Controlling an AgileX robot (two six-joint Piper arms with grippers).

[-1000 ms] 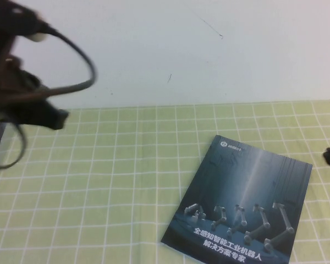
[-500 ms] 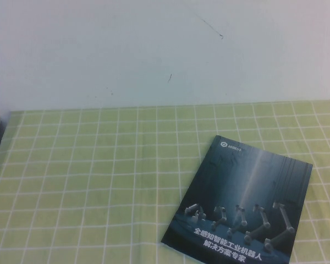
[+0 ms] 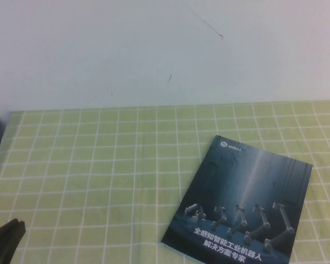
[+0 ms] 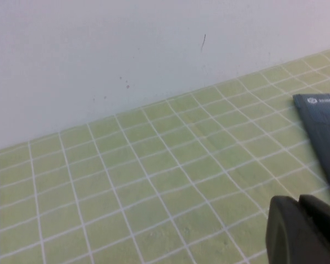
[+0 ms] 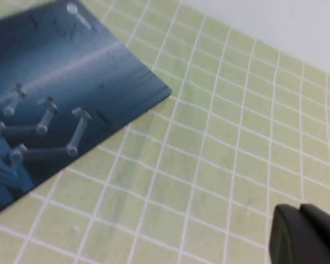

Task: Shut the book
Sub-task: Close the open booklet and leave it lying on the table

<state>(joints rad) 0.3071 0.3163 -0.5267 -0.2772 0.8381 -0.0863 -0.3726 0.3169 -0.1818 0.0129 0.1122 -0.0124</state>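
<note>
Currently, the book (image 3: 242,203) lies closed and flat on the green checked cloth (image 3: 99,165) that covers the surface, front cover up. It occupies the robot's right half of the cloth, close to the near edge, and is turned at an angle to the grid lines. Its near edge runs out of the high view. The cover is dark blue. It carries a small white logo at the far corner, a row of pale robot arms across the near part, and two lines of white Chinese characters beneath them. Neither tool touches the book.

The left tool (image 4: 300,223) sits low at the robot's left, near the front corner of the cloth. In the high view the left tool (image 3: 6,235) shows only as a dark tip at the lower left edge, well apart from the book. In the left wrist view its two dark fingers lie together with only a thin seam between them, clamped on nothing. The far corner of the book (image 4: 324,126) shows beyond it.

The right tool (image 5: 300,225) is outside the high view. The right wrist view shows it over bare cloth, with the book (image 5: 49,93) off to one side and apart from it. Its two fingers are likewise pressed together and grip nothing.

A white wall (image 3: 154,49) rises behind the cloth, marked with a few thin dark scratches.
</note>
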